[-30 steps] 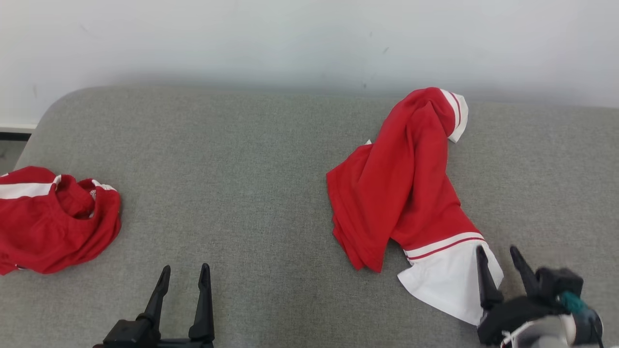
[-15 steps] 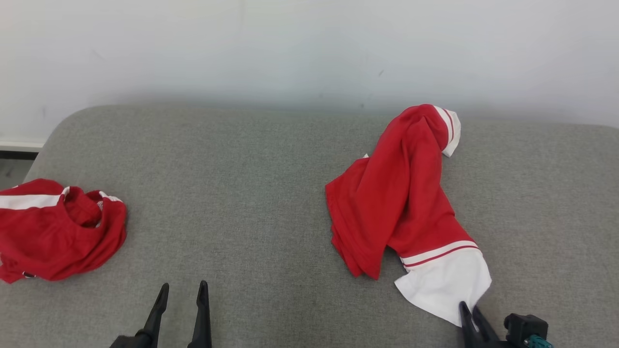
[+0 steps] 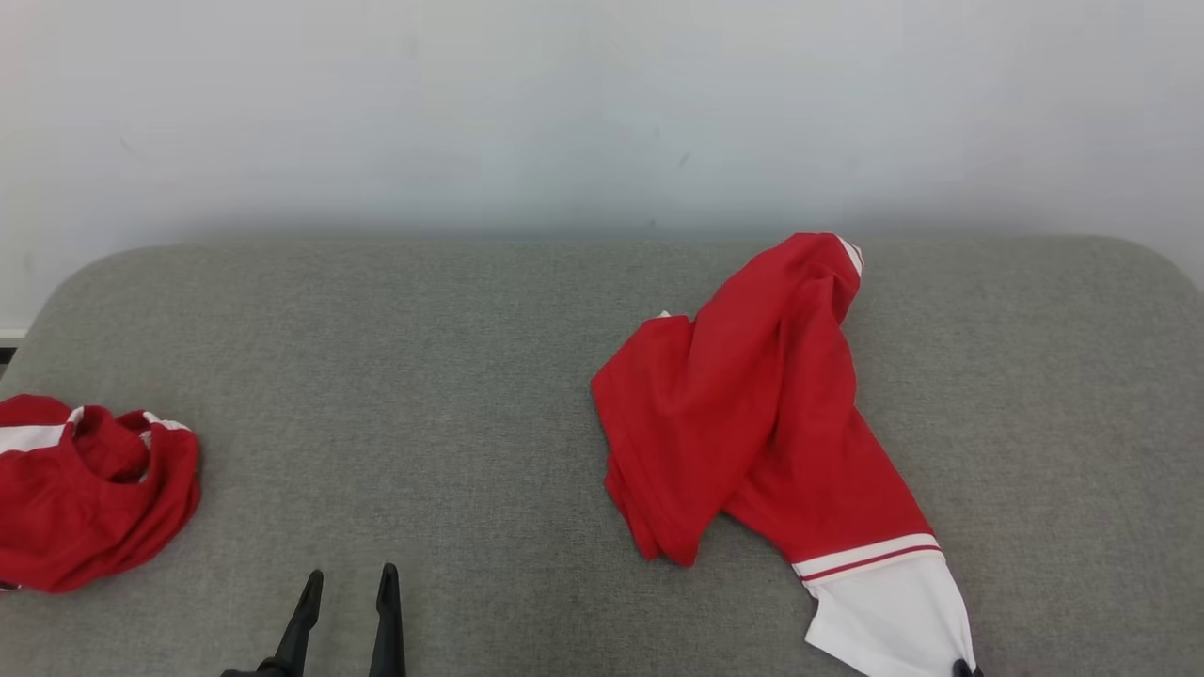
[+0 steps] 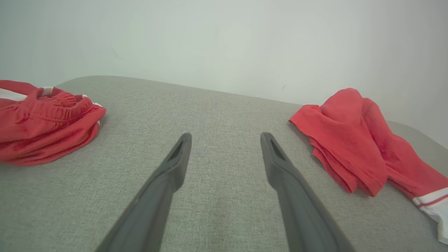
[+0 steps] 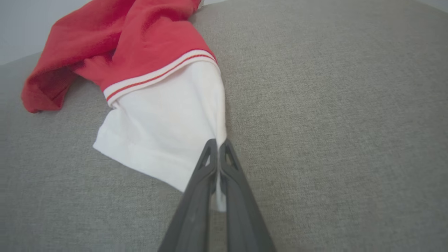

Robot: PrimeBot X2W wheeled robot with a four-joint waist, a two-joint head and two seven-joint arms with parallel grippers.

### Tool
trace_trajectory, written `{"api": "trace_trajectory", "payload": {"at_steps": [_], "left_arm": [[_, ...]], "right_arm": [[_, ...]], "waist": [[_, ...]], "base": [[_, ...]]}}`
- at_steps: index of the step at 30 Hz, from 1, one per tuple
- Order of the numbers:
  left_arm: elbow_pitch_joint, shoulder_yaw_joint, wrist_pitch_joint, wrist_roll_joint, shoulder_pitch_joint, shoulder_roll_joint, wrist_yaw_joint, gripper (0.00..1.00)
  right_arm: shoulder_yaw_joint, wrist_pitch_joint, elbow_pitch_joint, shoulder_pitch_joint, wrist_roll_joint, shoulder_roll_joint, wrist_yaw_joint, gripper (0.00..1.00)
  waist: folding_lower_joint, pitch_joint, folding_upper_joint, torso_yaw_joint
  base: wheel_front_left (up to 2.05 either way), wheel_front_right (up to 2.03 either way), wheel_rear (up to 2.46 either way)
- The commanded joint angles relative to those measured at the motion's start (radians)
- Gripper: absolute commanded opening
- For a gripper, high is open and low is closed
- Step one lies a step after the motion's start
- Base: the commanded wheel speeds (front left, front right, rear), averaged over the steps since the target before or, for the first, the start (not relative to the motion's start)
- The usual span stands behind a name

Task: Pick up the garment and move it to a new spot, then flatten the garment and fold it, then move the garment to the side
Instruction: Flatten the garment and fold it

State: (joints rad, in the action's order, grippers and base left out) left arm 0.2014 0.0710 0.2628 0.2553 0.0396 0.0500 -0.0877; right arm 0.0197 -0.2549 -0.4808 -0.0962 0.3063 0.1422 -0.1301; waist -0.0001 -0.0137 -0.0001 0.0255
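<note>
The garment (image 3: 752, 423) — a red piece ending in a white cuff (image 5: 164, 119) with striped trim — lies crumpled on the right half of the grey padded surface (image 3: 451, 376), the cuff at the end nearest the robot. The right gripper (image 5: 217, 141) is closed on the near corner of that cuff; in the right wrist view a thin fold of white cloth sits pinched between its jaws. The left gripper (image 4: 225, 134) stands wide and empty above bare surface, between the garment and a second red garment (image 3: 94, 498) bunched at the left edge.

Handling. We judge the fabric light, thin and fully limp: it will hold no shape of its own, and lifted by one corner it should hang and trail rather than rise as a sheet. The textured upholstery will likely drag on the cloth, so a low pull may stretch the cuff before the red bulk follows.

Grip points. We regard the present hold as small, a corner pinch only, yet adequate for so light a load if the lift is smooth. For flattening, we recommend a second hold with the left gripper on the hemmed red edge facing it, well apart from the cuff, so the cloth can be drawn taut between two points.
</note>
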Motion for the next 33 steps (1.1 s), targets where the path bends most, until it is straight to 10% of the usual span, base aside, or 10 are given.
{"api": "trace_trajectory", "payload": {"at_steps": [1, 2, 3, 20, 33], "left_arm": [[-0.003, 0.0, 0.004, 0.006, -0.003, 0.001, -0.001, 1.0], [-0.002, 0.001, 0.004, 0.006, -0.008, 0.001, -0.002, 1.0], [-0.001, 0.002, 0.004, 0.005, -0.011, 0.001, -0.004, 1.0], [0.001, 0.026, 0.004, -0.029, -0.045, 0.001, -0.015, 1.0], [0.101, 0.207, 0.004, -0.033, -0.124, 0.001, -0.035, 1.0]], "right_arm": [[0.0, 0.007, 0.022, -0.01, 0.014, 0.004, -0.001, 0.0], [-0.002, 0.01, 0.032, -0.018, 0.014, 0.01, -0.001, 0.77], [-0.005, 0.01, 0.04, -0.021, 0.018, 0.011, -0.001, 1.0], [0.02, -0.01, 0.416, -0.027, -0.106, -0.059, -0.001, 1.0], [0.098, -0.011, 0.389, -0.018, -0.141, -0.087, -0.001, 1.0]], "waist": [[0.0001, -0.008, 0.0001, -0.017], [0.0001, -0.011, 0.0001, -0.021], [0.0001, -0.013, 0.0001, -0.024], [0.0001, -0.029, 0.0001, -0.069], [0.0001, -0.047, 0.0001, -0.14]], "base": [[0.0, 0.0, 0.0], [0.0, 0.0, 0.0], [0.0, 0.0, 0.0], [0.0, 0.0, 0.0], [0.0, 0.0, 0.0]]}}
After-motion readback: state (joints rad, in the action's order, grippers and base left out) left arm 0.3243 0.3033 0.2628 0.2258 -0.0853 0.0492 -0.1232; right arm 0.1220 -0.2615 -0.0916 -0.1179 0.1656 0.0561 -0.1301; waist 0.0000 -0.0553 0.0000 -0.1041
